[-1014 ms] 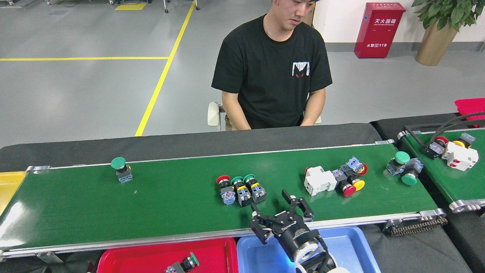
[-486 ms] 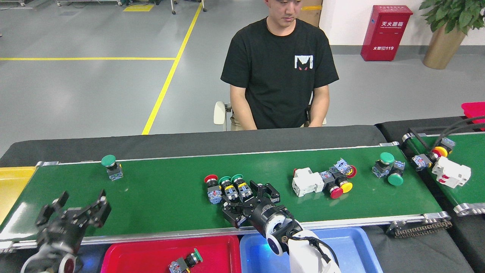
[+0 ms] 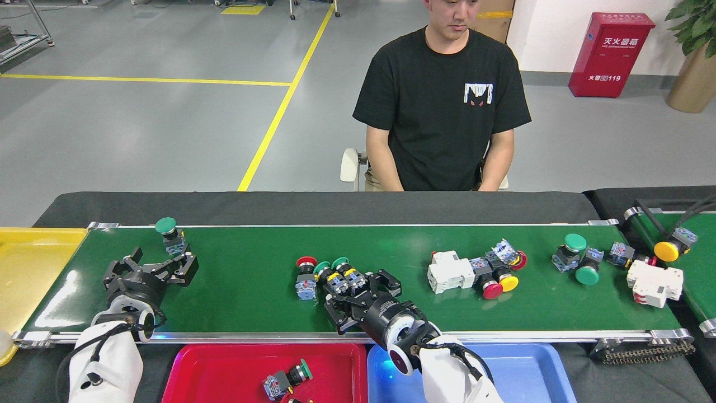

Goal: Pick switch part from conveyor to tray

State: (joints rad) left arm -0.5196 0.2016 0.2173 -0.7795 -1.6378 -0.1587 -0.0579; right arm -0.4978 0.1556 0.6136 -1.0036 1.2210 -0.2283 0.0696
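At the bottom middle, a red plastic tray (image 3: 224,372) holds one small green-button switch (image 3: 286,380). Beside it a blue plastic tray (image 3: 526,375) shows bare floor. A yellow tray (image 3: 33,263) sits at the left. The long dark-green conveyor belt (image 3: 251,285) crosses a grey-floored room; a person in a black shirt (image 3: 442,106) sits behind it. My right gripper (image 3: 363,294) is spread wide beside three button switches (image 3: 327,275) in the middle. My left gripper (image 3: 151,268) is wide too, near a lone green-capped switch (image 3: 169,235).

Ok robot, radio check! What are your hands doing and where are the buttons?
Left gripper open, near lone green switch. Right gripper open at three-switch cluster, nothing gripped. One switch already in red tray. Nothing blocking.
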